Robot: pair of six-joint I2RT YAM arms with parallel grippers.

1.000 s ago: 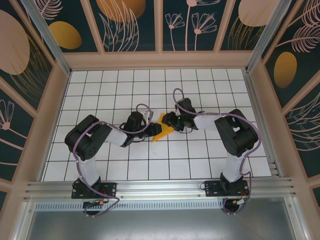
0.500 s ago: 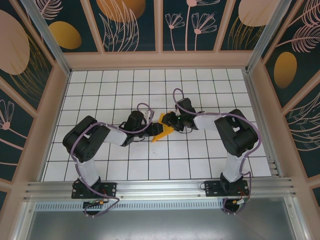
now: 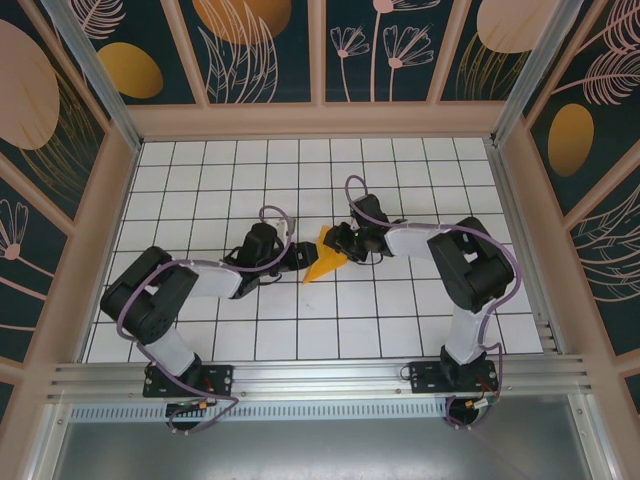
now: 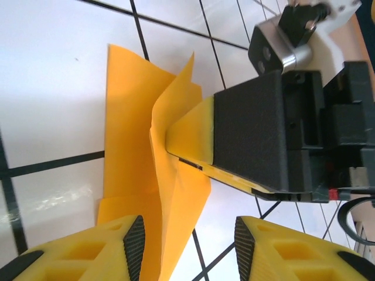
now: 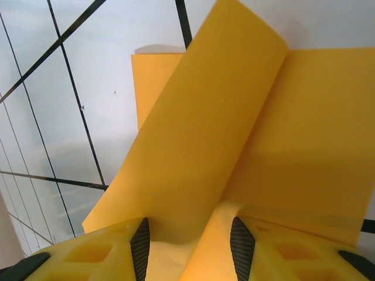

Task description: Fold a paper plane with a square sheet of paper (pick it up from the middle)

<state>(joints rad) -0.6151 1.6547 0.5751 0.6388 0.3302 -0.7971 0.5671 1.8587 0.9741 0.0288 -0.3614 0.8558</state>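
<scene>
The orange-yellow paper (image 3: pixel 322 263) lies mid-table, partly folded into a pointed shape, with one flap standing up (image 4: pixel 132 129). My left gripper (image 3: pixel 298 256) sits just left of it, open. In the left wrist view its jaws (image 4: pixel 187 237) stand wide apart; the paper's edge runs past the left pad and is well clear of the right one. My right gripper (image 3: pixel 339 244) is on the paper's right end, and its yellow finger (image 4: pixel 190 134) rests against the sheet. In the right wrist view its jaws (image 5: pixel 187 237) stand apart around the raised flap (image 5: pixel 234 134) without pinching it.
White gridded table (image 3: pixel 400 320) inside a walled booth with wooden posts and patterned panels. An aluminium rail (image 3: pixel 320 375) runs along the near edge by the arm bases. Both arms stretch in toward the middle from either side.
My left gripper has opened and let go of the paper, and the left arm has drawn back to the left, its elbow swinging outward. The right gripper has stayed on the paper.
</scene>
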